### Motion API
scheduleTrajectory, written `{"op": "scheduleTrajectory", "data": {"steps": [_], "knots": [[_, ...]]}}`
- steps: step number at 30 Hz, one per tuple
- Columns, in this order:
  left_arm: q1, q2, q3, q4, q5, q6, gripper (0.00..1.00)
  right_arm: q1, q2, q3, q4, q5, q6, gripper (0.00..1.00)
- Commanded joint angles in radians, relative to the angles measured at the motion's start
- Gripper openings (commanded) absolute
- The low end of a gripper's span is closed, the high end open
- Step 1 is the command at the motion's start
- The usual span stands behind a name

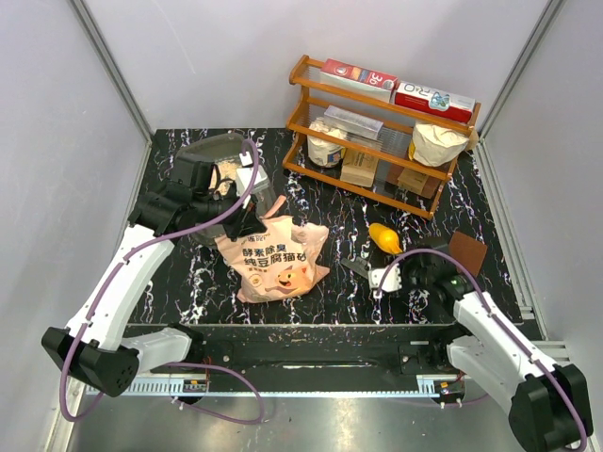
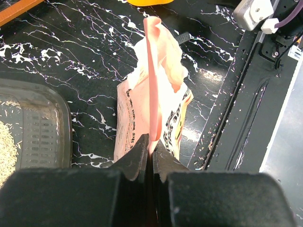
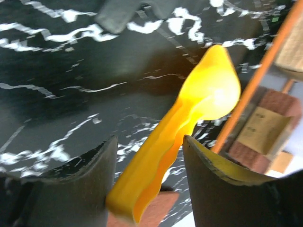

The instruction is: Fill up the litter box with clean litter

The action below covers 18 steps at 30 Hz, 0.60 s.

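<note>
Black marbled tabletop (image 1: 325, 212) is carrying the litter box (image 1: 215, 141) at its far-left corner, long axis hidden under L arm. Some clean litter (image 1: 224, 174) is lying inside. Pink bag (image 1: 278, 264) is held up just beside it, mouth end pointing twd the box. Left tool (image 2: 150, 147) is pinching the bag's top edge. Right tool (image 3: 149, 165) is sitting spread either side of yellow scoop (image 3: 208, 94) handle.

The left arm (image 1: 118, 282) and the right arm (image 1: 499, 331) are built alike: smooth white link shells between bulky black joint housings. A thin purple cable (image 1: 256, 174) loops along each. The left pincer (image 2: 151, 142) has matte black wedge fingers. The right pincer (image 3: 150, 139) has black fingers too, one with a yellowish edge.
</note>
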Motion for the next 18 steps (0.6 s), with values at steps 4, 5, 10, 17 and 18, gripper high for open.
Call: {"op": "scheduleTrajectory", "data": {"steps": [4,5,10,17,18], "knots": [[-0.01,-0.066,0.062,0.211,0.096,-0.006,0.0,-0.002,-0.068,0.057,-0.375,0.036,0.05,0.76],[-0.012,-0.071,0.059,0.211,0.098,-0.007,0.0,-0.003,-0.056,0.06,-0.404,0.046,0.058,0.79],[-0.013,-0.085,0.036,0.21,0.102,-0.013,0.0,-0.005,0.024,0.109,-0.548,0.145,0.143,0.81],[-0.013,-0.088,0.027,0.213,0.098,-0.009,0.0,-0.005,0.233,0.429,-0.562,-0.082,0.419,0.82],[-0.012,-0.088,0.027,0.216,0.098,-0.007,0.0,-0.005,0.275,0.512,-0.533,-0.105,0.529,0.81]]}}
